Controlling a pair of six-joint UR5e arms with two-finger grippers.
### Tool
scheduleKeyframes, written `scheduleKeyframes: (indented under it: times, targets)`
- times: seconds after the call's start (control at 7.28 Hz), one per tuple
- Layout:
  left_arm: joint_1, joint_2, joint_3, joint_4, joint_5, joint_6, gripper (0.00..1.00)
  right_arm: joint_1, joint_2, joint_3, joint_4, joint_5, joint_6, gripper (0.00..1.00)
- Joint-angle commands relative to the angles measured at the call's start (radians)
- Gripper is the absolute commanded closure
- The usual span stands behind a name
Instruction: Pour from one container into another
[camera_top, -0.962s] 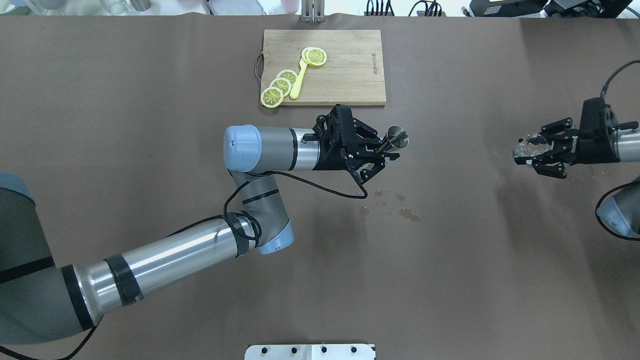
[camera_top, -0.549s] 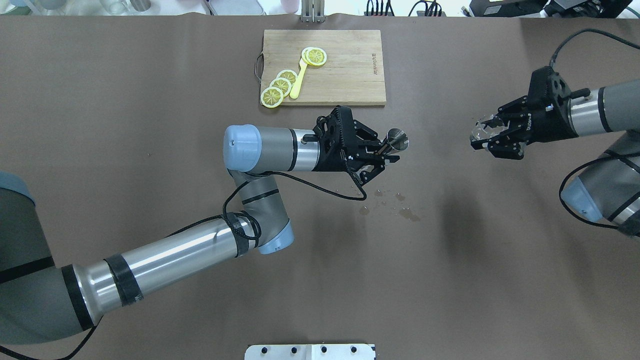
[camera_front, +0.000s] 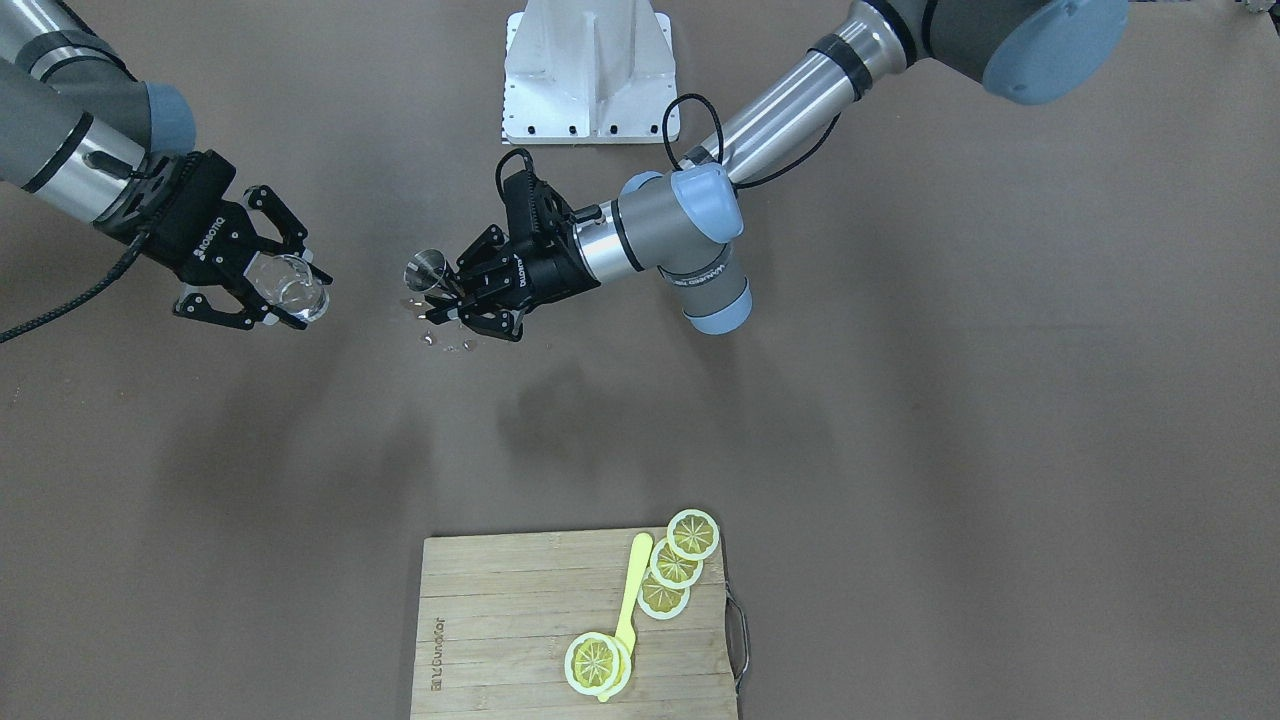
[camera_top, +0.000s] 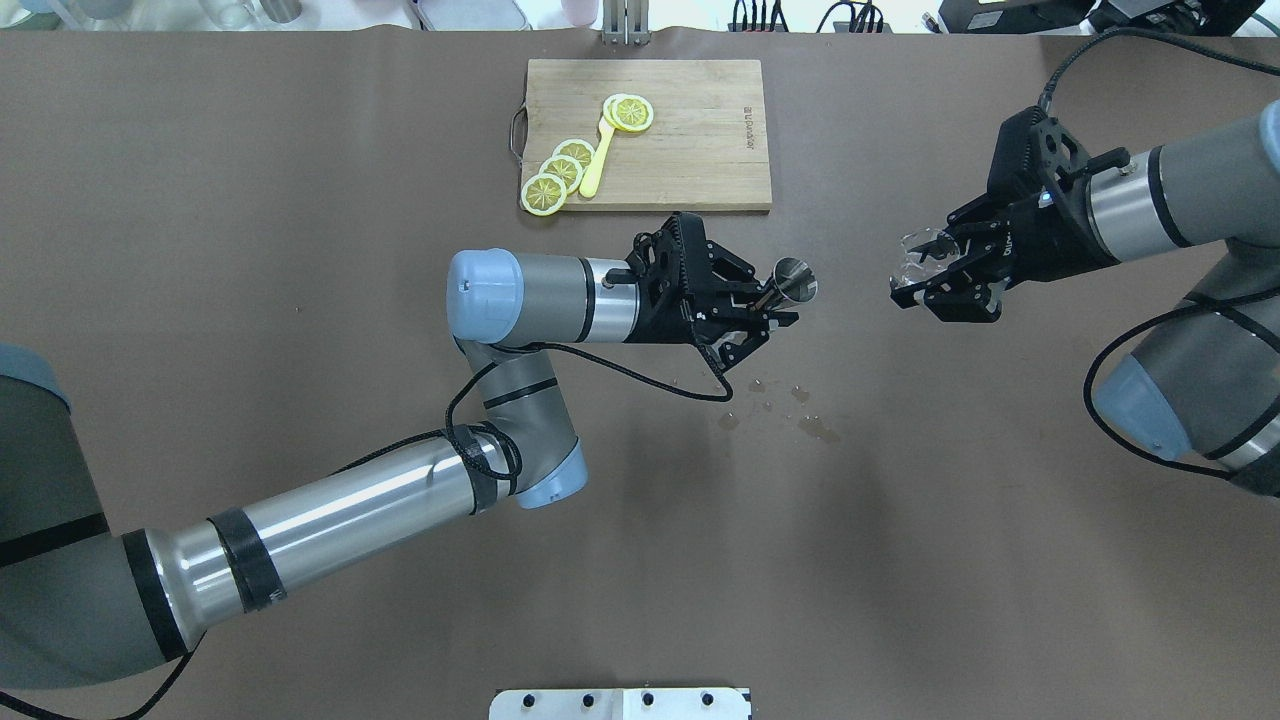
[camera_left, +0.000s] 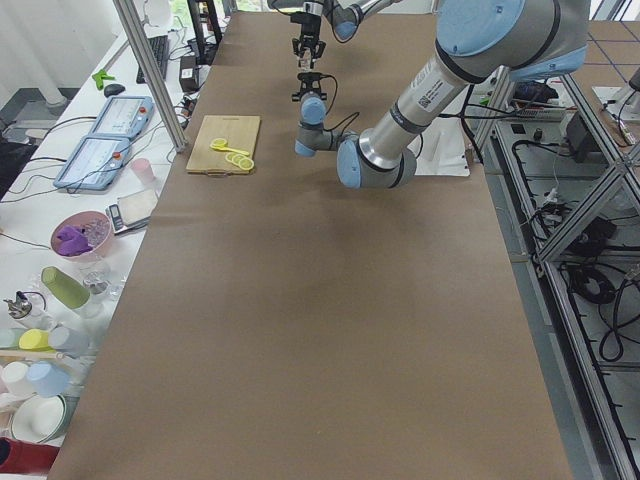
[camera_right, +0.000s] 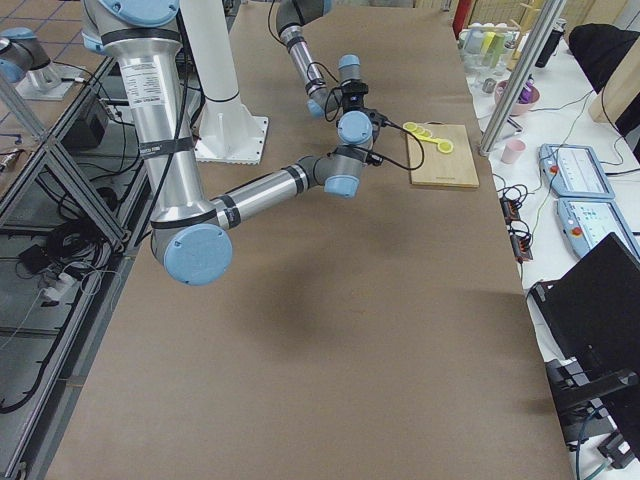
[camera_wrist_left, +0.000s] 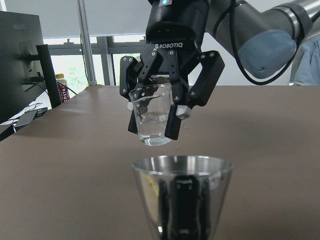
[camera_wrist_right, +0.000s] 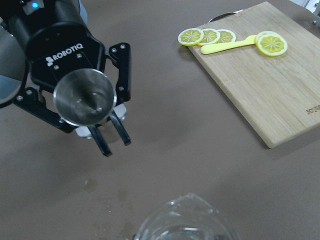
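A small steel cup (camera_top: 797, 278) hangs above the table's middle, mouth turned outward, with my left gripper (camera_top: 776, 301) shut on its narrow base. My right gripper (camera_top: 917, 280) is shut on a clear glass (camera_top: 915, 258) and holds it in the air a short way to the right of the cup. The front view shows the steel cup (camera_front: 425, 270) and the glass (camera_front: 291, 283) apart, facing each other. From the left wrist, the glass (camera_wrist_left: 152, 117) hangs just beyond the steel cup's rim (camera_wrist_left: 182, 167). The right wrist view looks into the steel cup (camera_wrist_right: 84, 97), with the glass rim (camera_wrist_right: 184, 220) at the bottom.
Wet drops (camera_top: 803, 415) mark the brown table cover below the cup. A wooden cutting board (camera_top: 700, 150) at the back holds several lemon slices (camera_top: 560, 172) and a yellow utensil (camera_top: 598, 160). A white base plate (camera_top: 620, 703) sits at the near edge.
My right arm has carried the glass leftward and slightly back, closing most of the gap to the steel cup. The left arm and the cup have stayed still.
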Motion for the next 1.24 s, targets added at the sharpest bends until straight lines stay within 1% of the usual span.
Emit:
scheduleKeyframes:
  times: [0.0, 0.14, 0.27, 0.41, 0.69, 1.1]
  targets:
    - [0.000, 0.000, 0.000, 0.015, -0.007, 0.005, 1.00, -0.023, 0.026, 0.155, -0.323, -0.004, -0.097, 1.00]
    - [0.000, 0.000, 0.000, 0.021, -0.007, 0.008, 1.00, -0.032, 0.055, 0.168, -0.424, -0.004, -0.140, 1.00]
    - [0.002, 0.000, 0.000, 0.024, -0.007, 0.011, 1.00, -0.047, 0.066, 0.167, -0.466, -0.011, -0.168, 1.00]
    - [0.002, 0.000, 0.000, 0.024, -0.007, 0.011, 1.00, -0.058, 0.100, 0.165, -0.526, -0.018, -0.171, 1.00]
    - [0.002, -0.001, -0.003, 0.024, -0.010, 0.011, 1.00, -0.064, 0.181, 0.159, -0.701, -0.037, -0.261, 1.00]
    - [0.006, -0.001, -0.014, 0.030, -0.008, 0.018, 1.00, -0.078, 0.230, 0.159, -0.854, -0.039, -0.278, 1.00]
